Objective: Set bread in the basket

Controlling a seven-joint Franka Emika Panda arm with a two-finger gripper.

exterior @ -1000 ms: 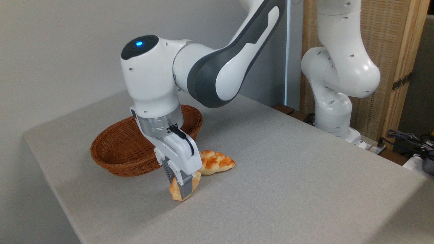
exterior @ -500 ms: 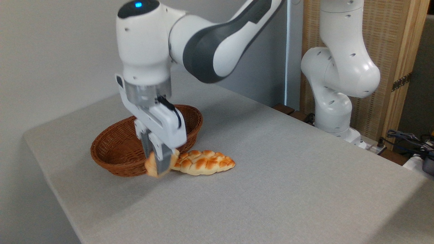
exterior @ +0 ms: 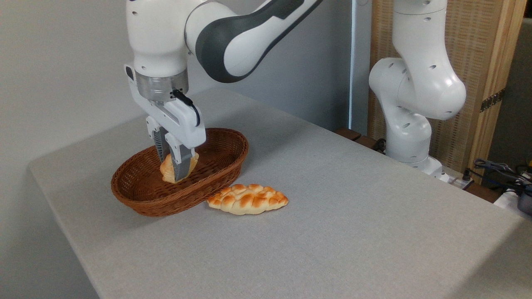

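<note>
The bread [exterior: 167,171] is a small golden bun, held by my gripper [exterior: 176,170], which is shut on it. It is over the inside of the oval reddish-brown wicker basket [exterior: 224,143] at the table's left. I cannot tell whether it touches the basket floor. One grey finger [exterior: 181,166] covers part of the bun's front.
A longer braided loaf [exterior: 248,199] lies on the grey table just right of the basket's front rim. The arm's white base [exterior: 409,124] stands at the back right. Cables [exterior: 498,170] lie at the far right edge. The table's left edge runs to the left of the basket.
The gripper has lifted the bread off the table in front of the basket and carried it up, left and back, so it is now over the basket. The braided loaf has not moved.
</note>
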